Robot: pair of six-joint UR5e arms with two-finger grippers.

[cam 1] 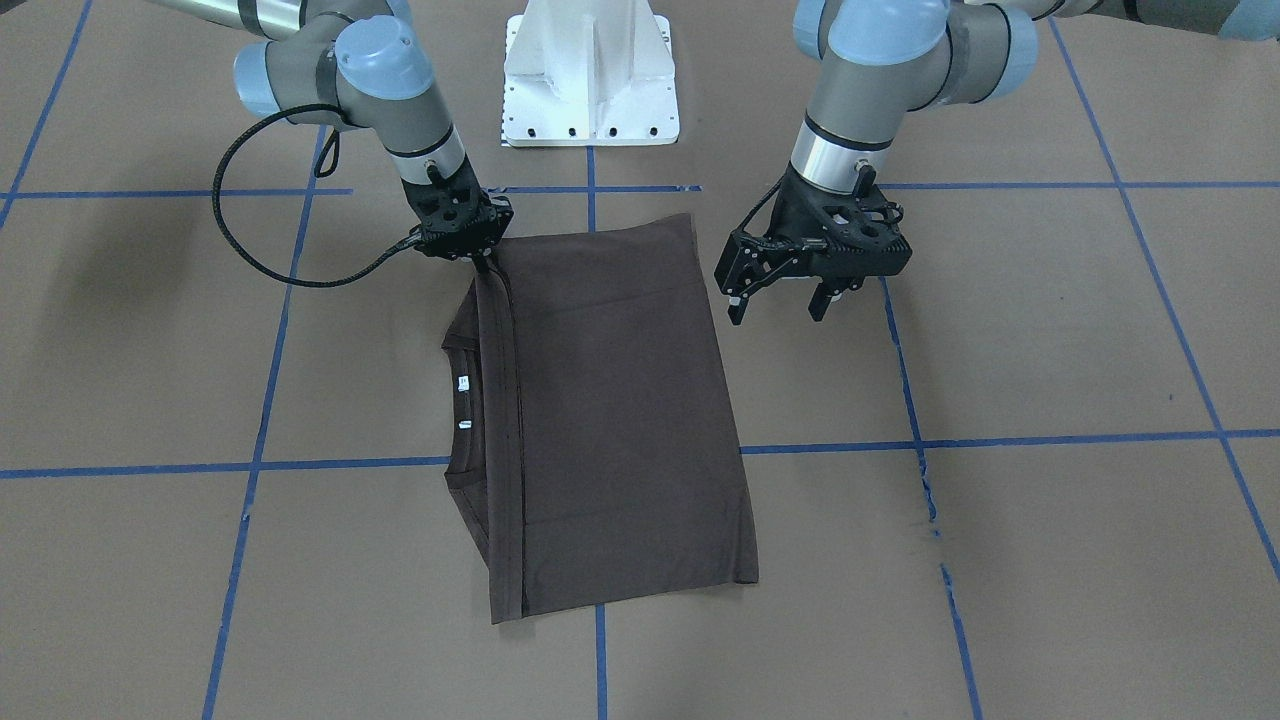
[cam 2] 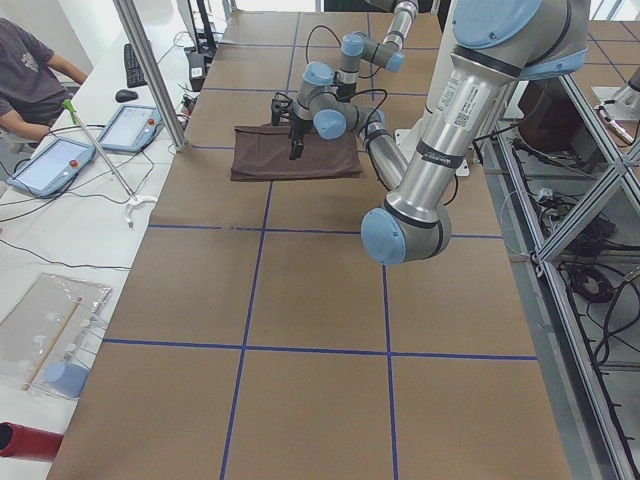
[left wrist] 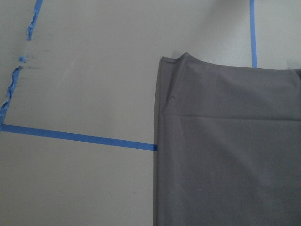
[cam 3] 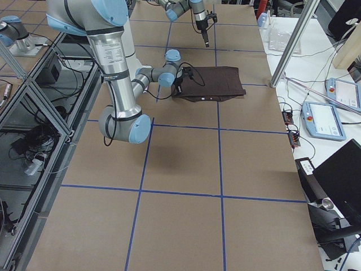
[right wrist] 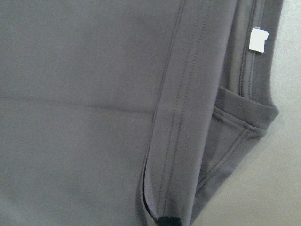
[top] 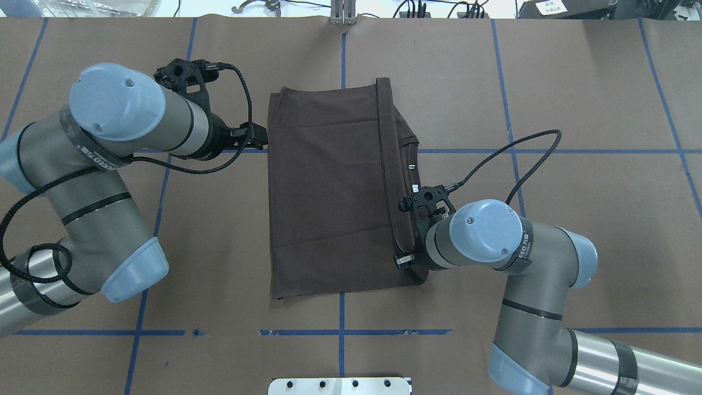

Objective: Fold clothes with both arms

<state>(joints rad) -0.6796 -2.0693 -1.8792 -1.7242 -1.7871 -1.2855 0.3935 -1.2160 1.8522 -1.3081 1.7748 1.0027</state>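
Observation:
The dark brown T-shirt (cam 1: 610,420) lies folded into a flat rectangle in the middle of the table (top: 576,82). Its collar and white neck labels (cam 1: 463,382) stick out on the side of my right arm. My right gripper (cam 1: 487,264) stands on the near corner of that side, fingers pinched together on the shirt's hem; the right wrist view shows the hem seams and one dark fingertip (right wrist: 168,221) in the fabric. On the opposite side my left gripper (cam 1: 778,300) hangs open just off the shirt's edge, holding nothing. The left wrist view shows that edge of the T-shirt (left wrist: 225,165).
Behind the shirt is the white pedestal base (cam 1: 590,80). Blue tape lines (cam 1: 1000,440) cross the brown table cover. A person (cam 2: 30,80) sits beside the table's far side next to tablets (cam 2: 50,165); more control pendants (cam 3: 324,118) lie there.

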